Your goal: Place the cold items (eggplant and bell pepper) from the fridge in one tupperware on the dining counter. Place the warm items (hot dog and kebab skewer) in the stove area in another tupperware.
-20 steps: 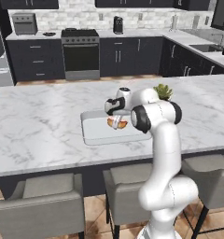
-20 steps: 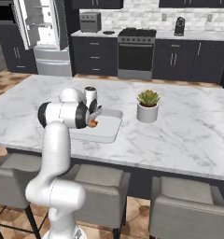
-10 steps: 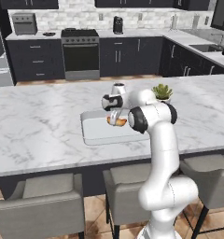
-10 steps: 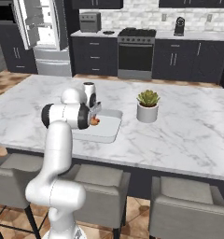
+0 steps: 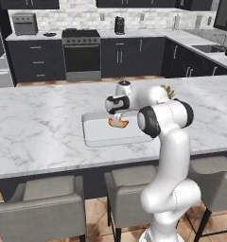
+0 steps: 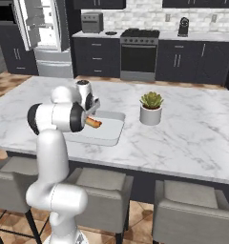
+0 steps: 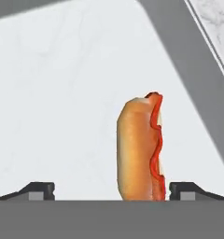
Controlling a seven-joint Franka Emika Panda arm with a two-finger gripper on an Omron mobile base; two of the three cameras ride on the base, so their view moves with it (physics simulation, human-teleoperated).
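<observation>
A hot dog (image 5: 118, 124) (image 6: 93, 122) (image 7: 139, 149) lies on the floor of a shallow white tupperware (image 5: 94, 137) (image 6: 111, 138) (image 7: 62, 93) on the marble dining counter (image 5: 35, 123). My gripper (image 5: 117, 116) (image 6: 89, 114) (image 7: 111, 189) hangs just above the hot dog and points down. It is open, and its two fingertips (image 7: 39, 189) stand well clear of the bun on either side. Nothing else lies in this tupperware. The eggplant, bell pepper and kebab skewer are out of view.
A potted plant (image 6: 150, 107) (image 5: 170, 92) stands on the counter to the right of the tupperware. Grey stools (image 5: 39, 208) line the counter's near side. The stove (image 5: 81, 52) is on the far wall, and the fridge (image 6: 40, 28) at far left has its door open.
The jaws have spread wide and let go of the hot dog, which now rests in the tupperware. The hand has risen off the hot dog.
</observation>
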